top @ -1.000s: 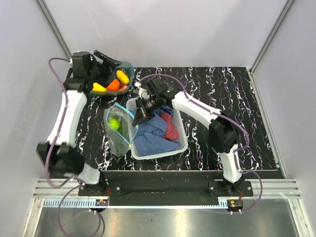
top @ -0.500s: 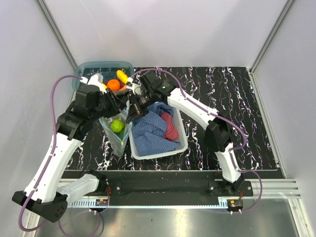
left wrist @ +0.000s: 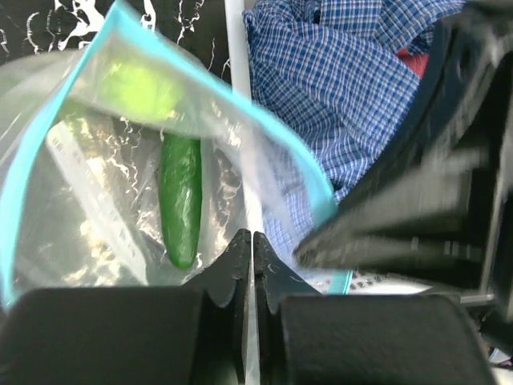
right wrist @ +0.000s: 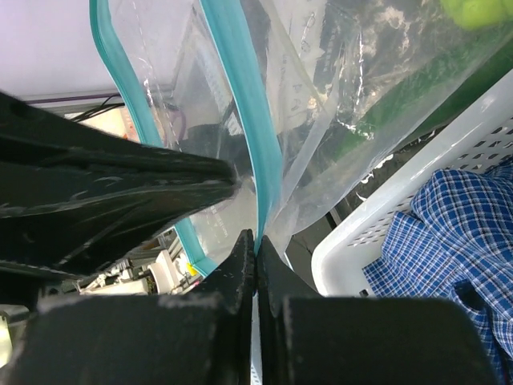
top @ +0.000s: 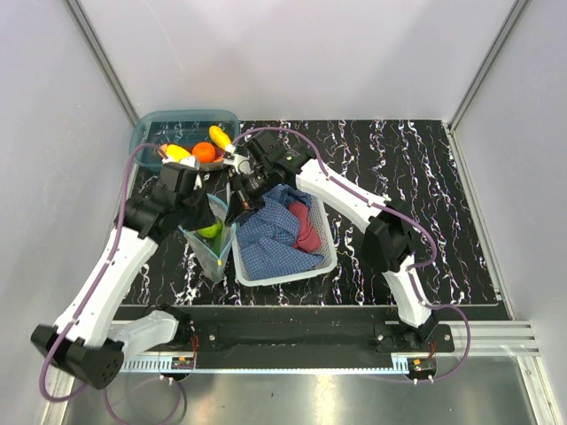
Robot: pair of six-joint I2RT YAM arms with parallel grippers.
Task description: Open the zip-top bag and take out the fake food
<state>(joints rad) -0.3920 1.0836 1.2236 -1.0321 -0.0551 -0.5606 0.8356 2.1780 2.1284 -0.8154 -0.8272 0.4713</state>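
My left gripper [left wrist: 250,241] is shut and empty at the mouth of the zip-top bag [top: 214,257], and my right gripper clamps a lip, holding it open to expose the fake food [left wrist: 180,200].

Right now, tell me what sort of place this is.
Probably a robot lab test cell: white panel walls, aluminium frame posts, and staged props, namely plastic food in a teal bin and cloth in a white basket.

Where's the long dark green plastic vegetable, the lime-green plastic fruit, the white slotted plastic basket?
long dark green plastic vegetable [left wrist: 179,200], left wrist view, mid-body.
lime-green plastic fruit [left wrist: 140,88], left wrist view, centre.
white slotted plastic basket [right wrist: 377,231], right wrist view, side wall.
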